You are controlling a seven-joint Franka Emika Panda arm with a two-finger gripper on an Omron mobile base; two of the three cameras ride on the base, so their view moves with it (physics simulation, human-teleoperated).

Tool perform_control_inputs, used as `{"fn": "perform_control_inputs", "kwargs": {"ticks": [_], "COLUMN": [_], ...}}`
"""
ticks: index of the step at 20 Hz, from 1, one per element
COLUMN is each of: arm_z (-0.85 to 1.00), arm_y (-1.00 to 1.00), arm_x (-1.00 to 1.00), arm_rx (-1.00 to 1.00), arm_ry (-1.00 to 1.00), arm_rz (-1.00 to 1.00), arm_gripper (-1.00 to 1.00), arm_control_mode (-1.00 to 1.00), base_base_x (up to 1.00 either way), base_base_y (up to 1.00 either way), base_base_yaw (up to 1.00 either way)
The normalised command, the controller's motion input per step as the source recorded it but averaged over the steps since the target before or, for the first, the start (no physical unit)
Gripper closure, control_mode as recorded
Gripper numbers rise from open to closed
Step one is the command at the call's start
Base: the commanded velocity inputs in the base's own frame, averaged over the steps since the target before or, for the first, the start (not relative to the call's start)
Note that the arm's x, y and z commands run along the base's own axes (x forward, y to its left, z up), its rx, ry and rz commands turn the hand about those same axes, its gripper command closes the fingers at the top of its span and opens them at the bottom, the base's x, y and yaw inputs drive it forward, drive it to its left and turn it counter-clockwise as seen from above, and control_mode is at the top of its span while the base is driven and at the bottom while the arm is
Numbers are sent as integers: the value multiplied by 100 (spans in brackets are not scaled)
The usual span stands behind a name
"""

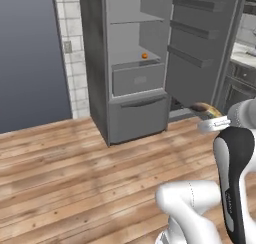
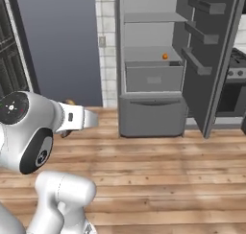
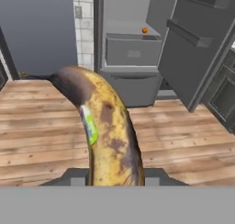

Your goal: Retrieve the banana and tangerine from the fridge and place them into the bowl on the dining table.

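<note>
One curved yellow banana with brown patches and a dark tip rises from the bottom of the hand view, carrying a small green sticker on its side, and its base sits between the claw, whose dark finger pieces show on either side of it; the claw is closed around the fruit and holds it clear of the floor. From the left base view the same banana shows as a brown and yellow tip poking out past the white wrist, in front of the lower part of the open door. In the right base view only a small brownish bit of it peeks over the white forearm link, so the claw itself cannot be made out there.

Ahead stands the tall matte grey fridge with its door swung wide open to the right, three door racks showing on its inner face. Inside, a tiny round bright orange tangerine rests on the grey shelf just above the inner drawer (it sits toward the right half of that shelf, apart from the walls). It shows also in the right base view and in the hand view. Below the open compartment the lower grey drawer front is closed. A light plank wooden floor spreads between the robot and the fridge, and a strip of white tiled wall stands beside the fridge's left flank, next to a plain blue-grey wall.
</note>
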Motion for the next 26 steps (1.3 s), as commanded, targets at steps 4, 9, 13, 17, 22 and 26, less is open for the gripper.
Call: {"fn": "perform_control_inputs", "kwargs": {"ticks": [4, 9, 13, 17, 22, 26], "arm_z": [0, 0, 0, 0, 0, 0], "arm_y": [0, 0, 0, 0, 0, 0], "arm_x": [0, 0, 0, 0, 0, 0], "arm_rx": [0, 0, 0, 0, 0, 0], "arm_ry": [0, 0, 0, 0, 0, 0], "arm_rz": [0, 0, 0, 0, 0, 0], "arm_gripper": [100, 100, 100, 100, 100, 100], "arm_control_mode": [100, 100, 100, 100, 100, 100], "base_base_x": [-63, -66, -65, -63, -60, -66], "base_base_y": [-21, -28, -27, -29, -30, -36], "base_base_yaw": [-21, -20, -19, -18, -17, -18]}}
